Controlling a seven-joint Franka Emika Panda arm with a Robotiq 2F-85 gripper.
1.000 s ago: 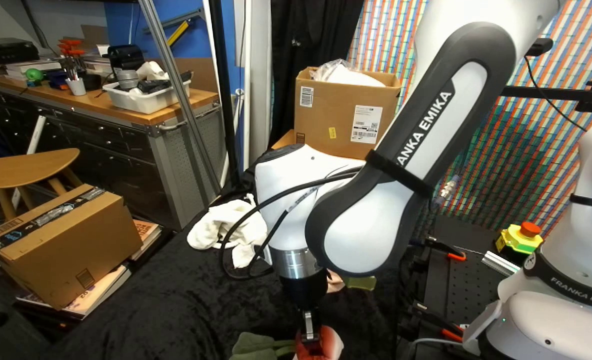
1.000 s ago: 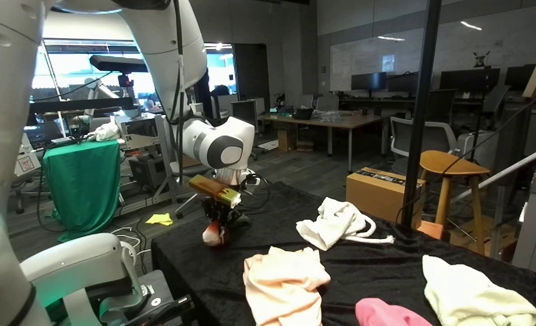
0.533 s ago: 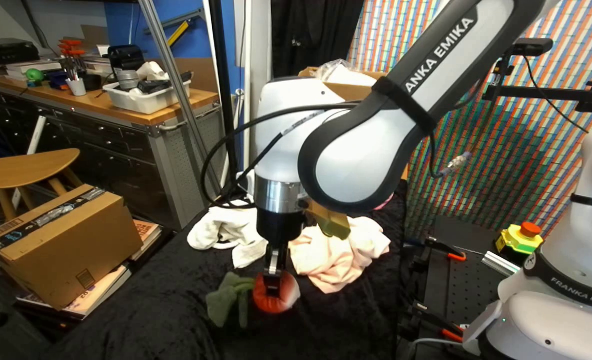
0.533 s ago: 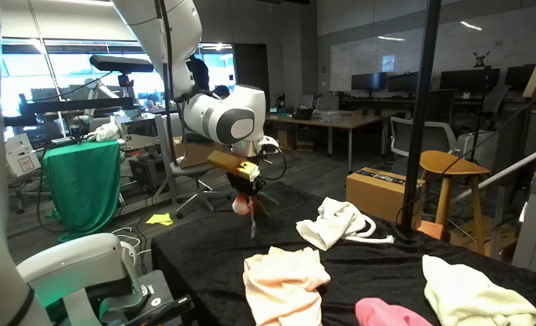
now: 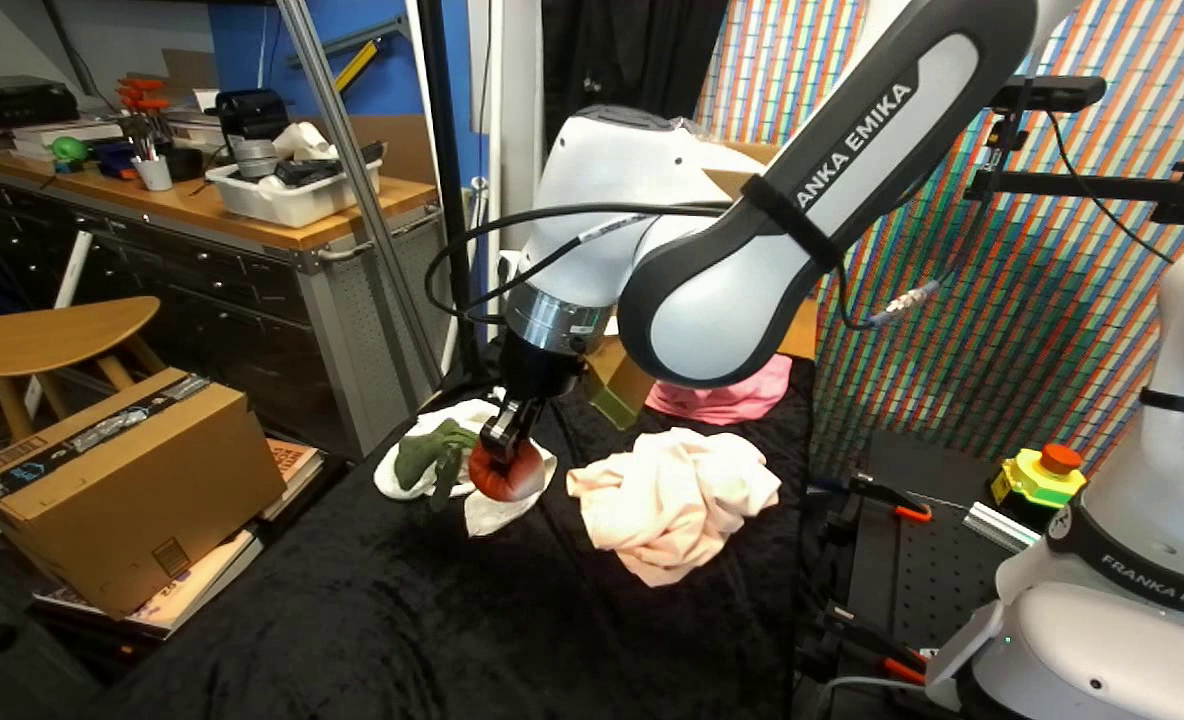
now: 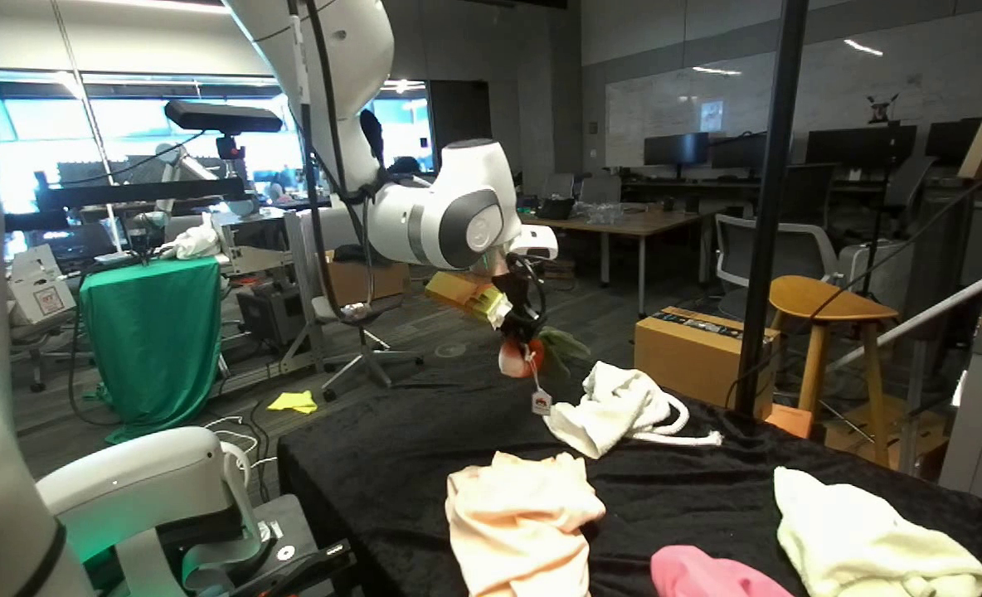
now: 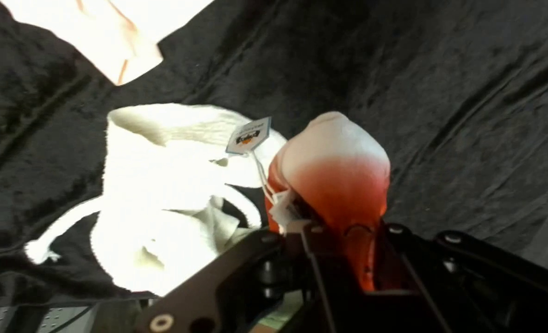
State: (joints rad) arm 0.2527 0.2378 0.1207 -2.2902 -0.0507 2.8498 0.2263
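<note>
My gripper is shut on a red plush vegetable that fades to white at its rounded end. Dark green leaves hang off one side of it, and in an exterior view the leaves point away from the gripper. From the plush dangles a small white tag. It is held in the air above the black cloth. Below and beside it in the wrist view lies a white towel-like cloth with cords. The plush partly covers this cloth in an exterior view.
A crumpled peach cloth and a pink cloth lie on the black-covered table. A cream cloth rests nearer that camera. Beyond the table edge stand a black pole and a cardboard box.
My gripper has risen from near the tabletop and carried the plush across towards the white cloth, tilting on the way. The plush and its leaves now hang clear. The cloths have not moved.
</note>
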